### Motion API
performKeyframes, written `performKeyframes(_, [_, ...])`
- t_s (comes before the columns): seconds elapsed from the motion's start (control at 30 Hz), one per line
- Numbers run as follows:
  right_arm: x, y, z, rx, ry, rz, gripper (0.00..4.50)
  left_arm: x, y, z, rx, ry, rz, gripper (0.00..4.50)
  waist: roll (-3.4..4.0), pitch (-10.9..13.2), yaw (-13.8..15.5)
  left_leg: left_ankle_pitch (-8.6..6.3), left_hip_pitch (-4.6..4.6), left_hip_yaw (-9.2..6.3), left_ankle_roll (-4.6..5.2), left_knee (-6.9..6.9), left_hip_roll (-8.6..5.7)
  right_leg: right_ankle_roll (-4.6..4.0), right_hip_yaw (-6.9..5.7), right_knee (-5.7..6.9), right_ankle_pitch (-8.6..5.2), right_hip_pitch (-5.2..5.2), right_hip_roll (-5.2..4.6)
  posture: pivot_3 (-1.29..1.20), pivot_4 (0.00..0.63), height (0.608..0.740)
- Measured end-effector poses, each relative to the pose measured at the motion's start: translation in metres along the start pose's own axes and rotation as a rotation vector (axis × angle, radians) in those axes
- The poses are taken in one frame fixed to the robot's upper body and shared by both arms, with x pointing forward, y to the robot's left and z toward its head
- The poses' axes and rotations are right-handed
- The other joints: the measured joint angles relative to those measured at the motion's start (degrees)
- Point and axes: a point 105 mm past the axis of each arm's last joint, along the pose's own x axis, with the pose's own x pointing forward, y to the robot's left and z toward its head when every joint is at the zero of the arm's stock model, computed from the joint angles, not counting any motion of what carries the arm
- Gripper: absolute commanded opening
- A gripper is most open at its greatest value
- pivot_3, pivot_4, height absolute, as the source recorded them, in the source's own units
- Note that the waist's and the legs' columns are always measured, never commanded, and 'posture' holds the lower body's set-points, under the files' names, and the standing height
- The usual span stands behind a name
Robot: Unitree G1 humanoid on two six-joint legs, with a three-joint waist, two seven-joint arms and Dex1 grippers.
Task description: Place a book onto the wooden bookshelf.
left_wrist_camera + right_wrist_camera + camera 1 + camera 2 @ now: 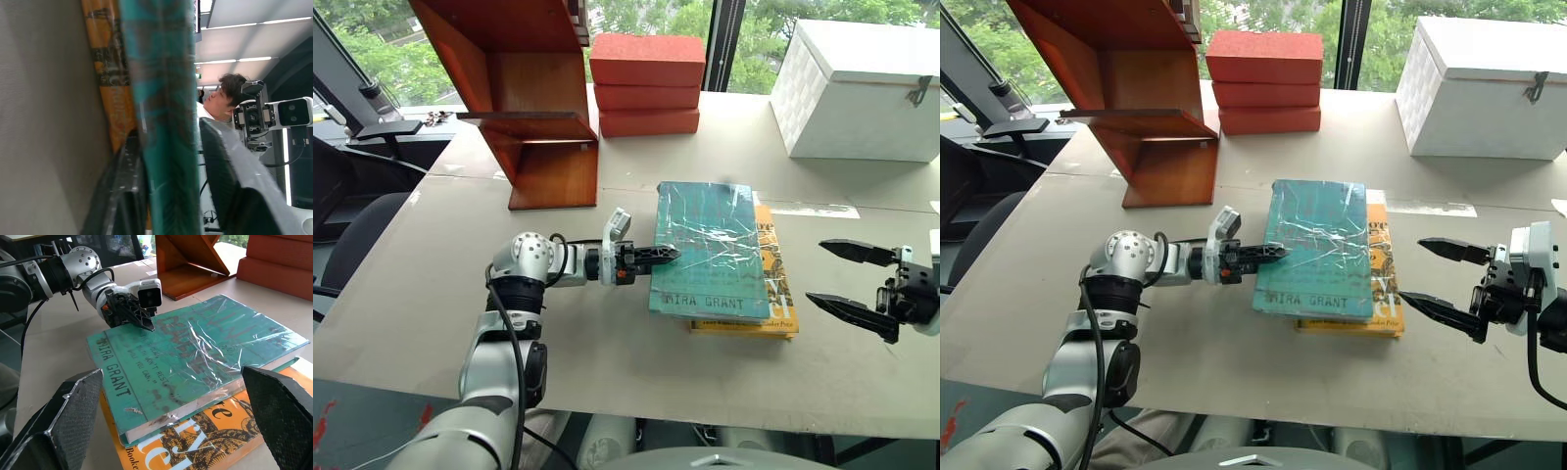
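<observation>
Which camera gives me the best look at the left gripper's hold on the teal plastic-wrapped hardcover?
The right wrist view: the left gripper sits at the edge of the teal plastic-wrapped hardcover, one finger on the cover. The left wrist view shows a finger on each side of that edge, very close. The eye views show it from above, small.

teal book (pixel 164 122) between left pincer (pixel 171 196) fingers, yellow book (pixel 110 88) beneath

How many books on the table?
2: the teal plastic-wrapped hardcover book lies on top of the yellow-orange book, mid-table, right of the reddish-brown wooden bookshelf. More could be hidden underneath.
</observation>
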Motion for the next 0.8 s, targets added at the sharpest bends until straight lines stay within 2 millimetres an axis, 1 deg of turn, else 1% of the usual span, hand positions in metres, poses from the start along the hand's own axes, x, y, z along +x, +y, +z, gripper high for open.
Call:
performKeyframes(0.03, [0.001,-0.001,0.001,-0.005,-0.004,0.002,4.5,0.0,-0.003,0.0,0.0,-0.002,-0.011,0.04,0.0,0.0,0.0,0.0,-0.02,0.0,0.0,0.0,0.0,0.0,0.01,-0.01,0.0,0.0,0.0,0.0,0.15,0.718])
performKeyframes(0.1, [0.003,-0.003,0.003,-0.01,-0.011,0.005,4.5,0.001,-0.005,0.0,0.001,-0.008,-0.023,0.04,-0.01,0.01,0.01,0.0,-0.02,0.0,0.0,0.0,-0.01,0.0,0.04,-0.02,0.0,0.0,-0.02,0.0,0.15,0.718])
performKeyframes(0.17, [0.004,-0.006,0.005,-0.016,-0.018,0.008,4.5,0.002,-0.012,0.004,0.03,-0.037,-0.053,0.04,-0.06,0.06,0.02,0.0,-0.08,-0.02,0.0,0.0,0.0,0.0,0.11,-0.02,0.0,-0.03,-0.08,0.0,0.15,0.718])
performKeyframes(0.2, [0.005,-0.008,0.007,-0.021,-0.027,0.006,4.5,0.001,-0.018,0.008,0.082,-0.063,-0.059,0.04,-0.1,0.09,0.0,0.0,-0.09,-0.04,-0.01,0.0,0.0,-0.01,0.11,-0.02,0.01,-0.04,-0.1,0.0,0.15,0.718])
performKeyframes(0.27, [0.008,-0.015,0.016,-0.025,-0.085,-0.017,4.5,-0.004,-0.042,0.022,0.323,-0.138,-0.051,0.04,-0.25,0.26,-0.11,0.02,-0.12,-0.06,-0.04,-0.01,0.03,-0.04,0.1,-0.01,0.02,-0.08,-0.36,0.0,0.15,0.718])
performKeyframes(0.3, [0.01,-0.02,0.024,-0.011,-0.144,-0.033,4.5,-0.012,-0.07,0.03,0.55,-0.17,-0.048,0.04,-0.25,0.26,-0.17,0.04,-0.09,-0.06,-0.1,-0.05,0.03,-0.06,0.1,-0.02,0.02,-0.07,-0.4,0.0,0.15,0.718])
performKeyframes(0.33, [0.01,-0.021,0.026,-0.008,-0.162,-0.039,4.5,-0.014,-0.081,0.032,0.628,-0.176,-0.051,0.04,-0.19,0.24,-0.08,0.05,-0.08,-0.06,-0.11,-0.06,0.02,-0.06,0.08,-0.02,0.02,-0.07,-0.42,0.0,0.15,0.718])
performKeyframes(0.37, [0.011,-0.024,0.031,0.0,-0.188,-0.042,4.5,-0.018,-0.093,0.035,0.751,-0.182,-0.027,0.04,-0.18,0.24,-0.09,0.04,-0.06,-0.05,-0.11,-0.07,0.01,-0.07,0.08,-0.01,0.01,-0.06,-0.44,0.0,0.15,0.718])
performKeyframes(0.4, [0.013,-0.03,0.04,0.005,-0.233,-0.053,4.5,-0.026,-0.112,0.043,0.988,-0.187,0.066,0.04,-0.15,0.28,-0.13,0.05,-0.08,-0.04,-0.12,-0.08,0.01,-0.09,0.06,-0.05,0.01,-0.07,-0.42,0.0,0.15,0.718])
performKeyframes(0.43, [0.014,-0.034,0.046,0.003,-0.256,-0.059,4.5,-0.029,-0.128,0.051,1.148,-0.207,0.125,0.04,-0.1,0.28,-0.03,0.05,-0.07,-0.03,-0.12,-0.11,-0.03,-0.21,0.07,-0.08,-0.06,-0.06,-0.43,0.0,0.15,0.718])
performKeyframes(0.5, [0.017,-0.039,0.053,0.006,-0.292,-0.067,4.5,-0.034,-0.162,0.062,1.382,-0.281,0.173,0.04,-0.1,0.28,0.3,0.05,-0.11,-0.05,-0.11,-0.09,-0.04,-0.29,0.0,-0.12,-0.11,-0.02,-0.44,0.0,0.15,0.718])
performKeyframes(0.53, [0.02,-0.043,0.056,0.007,-0.315,-0.069,4.5,-0.036,-0.174,0.067,1.457,-0.316,0.198,0.04,-0.13,0.3,0.3,0.04,-0.13,-0.05,-0.1,-0.08,-0.04,-0.29,0.01,-0.14,-0.1,-0.02,-0.44,0.0,0.15,0.718])
performKeyframes(0.57, [0.028,-0.049,0.063,0.016,-0.364,-0.068,4.5,-0.041,-0.196,0.076,1.633,-0.379,0.283,0.04,-0.18,0.37,0.1,0.04,-0.15,-0.01,-0.09,-0.08,-0.07,-0.29,0.04,-0.19,-0.1,-0.03,-0.4,0.0,0.15,0.718])
performKeyframes(0.6, [0.034,-0.052,0.067,0.021,-0.385,-0.063,4.5,-0.047,-0.214,0.08,1.803,-0.417,0.375,0.04,-0.15,0.38,0.04,0.04,-0.12,0.03,-0.08,-0.13,-0.11,-0.28,0.08,-0.2,-0.1,-0.03,-0.31,0.0,0.15,0.718])
performKeyframes(0.63, [0.035,-0.054,0.068,0.026,-0.394,-0.064,4.5,-0.05,-0.222,0.082,1.894,-0.427,0.432,0.04,-0.13,0.37,-0.01,0.04,-0.07,0.07,-0.07,-0.16,-0.12,-0.17,0.11,-0.19,-0.04,-0.03,-0.26,0.0,0.15,0.718])
performKeyframes(0.67, [0.038,-0.058,0.071,0.036,-0.415,-0.066,4.5,-0.057,-0.229,0.083,2.047,-0.415,0.546,0.04,-0.11,0.37,-0.19,0.04,-0.02,0.18,-0.07,-0.2,-0.13,-0.04,0.1,-0.18,0.03,-0.06,-0.15,0.0,0.15,0.718])
performKeyframes(0.7, [0.039,-0.063,0.074,0.044,-0.43,-0.072,4.5,-0.063,-0.23,0.085,2.159,-0.387,0.647,0.04,-0.02,0.36,-0.21,0.04,0.0,0.2,-0.07,-0.26,-0.11,-0.04,0.11,-0.19,0.03,-0.07,-0.09,0.0,0.15,0.718])
performKeyframes(0.73, [0.042,-0.066,0.077,0.052,-0.449,-0.068,4.5,-0.07,-0.23,0.087,2.266,-0.341,0.749,0.04,-0.01,0.37,-0.22,0.04,-0.01,0.23,-0.07,-0.25,-0.09,-0.03,0.1,-0.16,0.03,-0.13,-0.06,0.0,0.15,0.718])
performKeyframes(0.8, [0.048,-0.07,0.084,0.06,-0.472,-0.053,4.5,-0.081,-0.224,0.091,2.401,-0.232,0.91,0.04,0.04,0.41,-0.12,0.04,-0.11,0.23,-0.07,-0.26,-0.04,-0.03,0.07,-0.11,0.03,-0.25,0.01,0.0,0.15,0.718])
